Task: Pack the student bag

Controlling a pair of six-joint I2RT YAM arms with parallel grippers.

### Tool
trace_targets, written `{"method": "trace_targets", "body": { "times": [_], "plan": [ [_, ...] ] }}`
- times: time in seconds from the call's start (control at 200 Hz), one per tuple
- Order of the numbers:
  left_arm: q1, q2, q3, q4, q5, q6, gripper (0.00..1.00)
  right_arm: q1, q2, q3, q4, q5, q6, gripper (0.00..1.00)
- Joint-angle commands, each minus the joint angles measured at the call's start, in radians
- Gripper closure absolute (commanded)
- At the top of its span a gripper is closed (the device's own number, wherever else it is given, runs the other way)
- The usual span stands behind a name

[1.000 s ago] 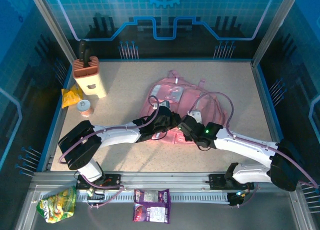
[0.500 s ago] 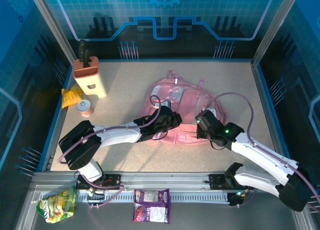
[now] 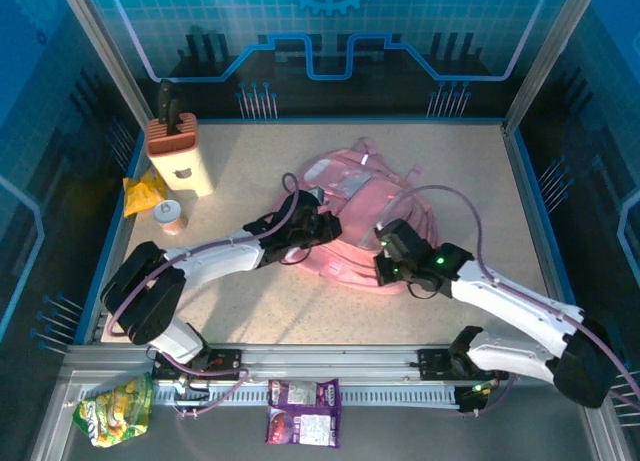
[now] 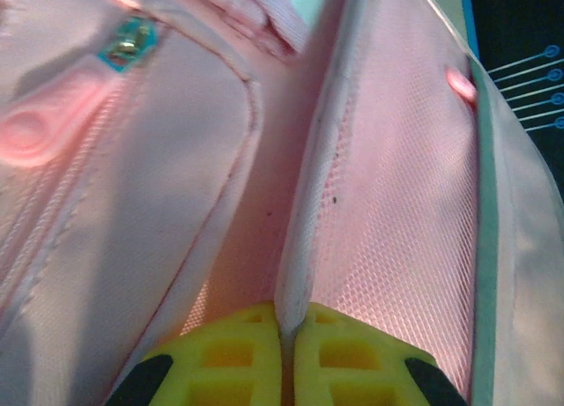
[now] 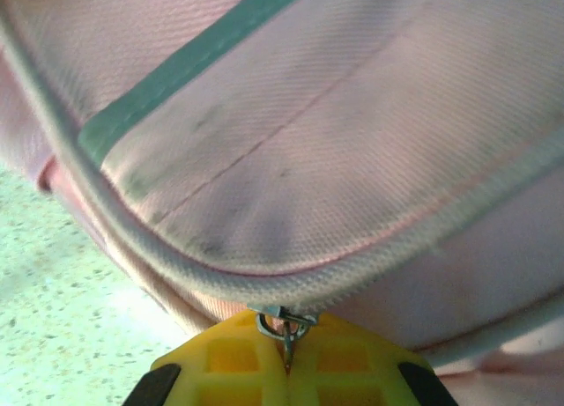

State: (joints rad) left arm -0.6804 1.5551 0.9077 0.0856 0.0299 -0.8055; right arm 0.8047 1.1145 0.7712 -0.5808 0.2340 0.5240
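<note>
The table [image 3: 480, 181] has 1 student bag [image 3: 350, 176] on it. The pink bag lies in the middle, a bit toward the back edge but not touching it. There is bare table to the right of the bag, in front of it, and between it and the left-side things.

The 2 arms meet at the bag. The left gripper [image 4: 289, 322] is pinched tight on a pale trim edge of the bag [image 4: 397, 203]. The right gripper [image 5: 286, 340] is closed on 1 small metal zip pull [image 5: 284, 322] at the bag's [image 5: 352, 142] rim, near its front right edge.

Along the left edge stand 1 knife block [image 3: 180, 159], 1 yellow packet [image 3: 143, 193] and 1 small jar [image 3: 170, 217], close together and well apart from the bag.

On the metal rail in front lie 2 snack packs: 1 green pack [image 3: 115, 409] and 1 purple pack [image 3: 303, 413].
</note>
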Motion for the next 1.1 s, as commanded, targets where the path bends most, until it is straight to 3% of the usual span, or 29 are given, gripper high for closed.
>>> {"method": "trace_targets", "body": {
  "times": [0.0,0.13,0.275,0.445,0.56,0.675,0.78,1.091],
  "plan": [
    [0.108,-0.027,0.031,-0.036,-0.061,0.107,0.96,0.097,0.094,0.070,0.018,-0.062,0.055,1.00],
    [0.166,-0.036,0.064,-0.092,-0.043,0.152,0.90,0.144,0.226,0.157,0.145,-0.084,0.124,1.00],
    [0.167,-0.130,0.053,-0.183,-0.072,0.182,0.63,0.148,0.291,0.194,0.179,-0.081,0.124,1.00],
    [0.166,-0.317,-0.092,-0.198,-0.056,0.044,0.48,0.150,0.267,0.151,0.186,-0.093,0.112,1.00],
    [0.136,-0.441,-0.237,-0.157,-0.084,-0.166,0.44,0.152,0.246,0.116,0.198,-0.107,0.123,1.00],
    [0.000,-0.518,-0.335,-0.087,-0.232,-0.303,0.40,0.156,0.228,0.090,0.199,-0.092,0.123,1.00],
    [-0.075,-0.502,-0.368,-0.037,-0.275,-0.423,0.39,0.158,0.228,0.092,0.191,-0.086,0.114,1.00],
    [-0.186,-0.306,-0.283,0.151,-0.363,-0.492,0.43,0.165,0.208,0.101,0.186,-0.081,0.081,1.00]
  ]
}}
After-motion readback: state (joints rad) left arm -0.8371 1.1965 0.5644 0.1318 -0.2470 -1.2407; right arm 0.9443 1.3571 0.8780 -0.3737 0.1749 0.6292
